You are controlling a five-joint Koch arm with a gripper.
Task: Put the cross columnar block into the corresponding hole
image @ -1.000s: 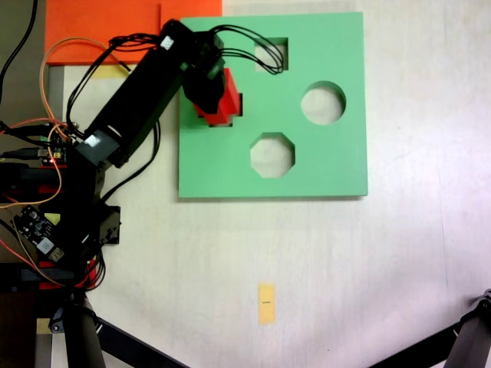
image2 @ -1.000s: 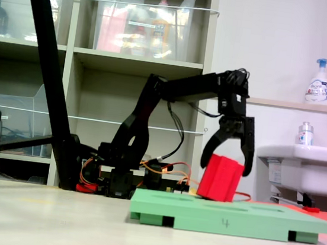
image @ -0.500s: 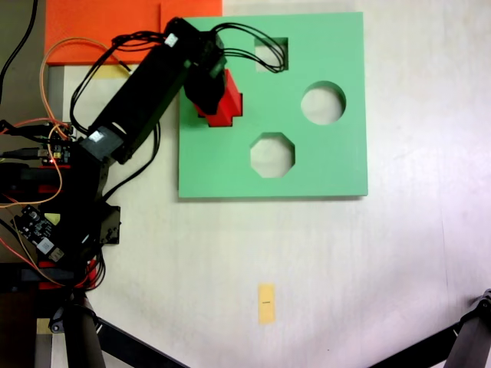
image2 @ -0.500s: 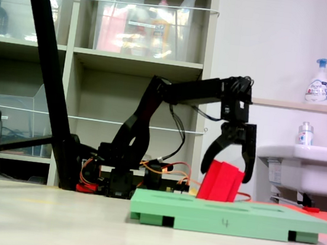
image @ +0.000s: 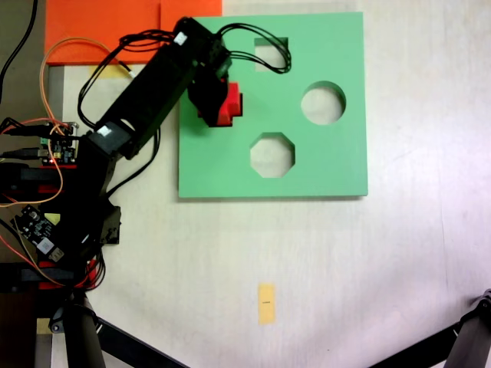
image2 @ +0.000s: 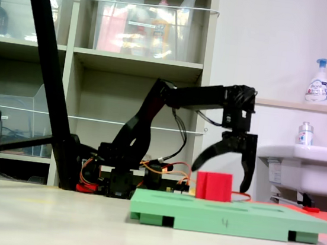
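While its fingers spread wide, the claw (image2: pixel 222 165) hangs released around the cross columnar block (image2: pixel 213 186), seemingly touching nothing. That single red block stands upright, sunk partly into the green board (image: pixel 322 165), filling the corresponding hole at about nine o'clock of the board in the first exterior view. Only the second exterior view shows the finger gap; only the first exterior view shows three other cutouts: square, round, octagonal.
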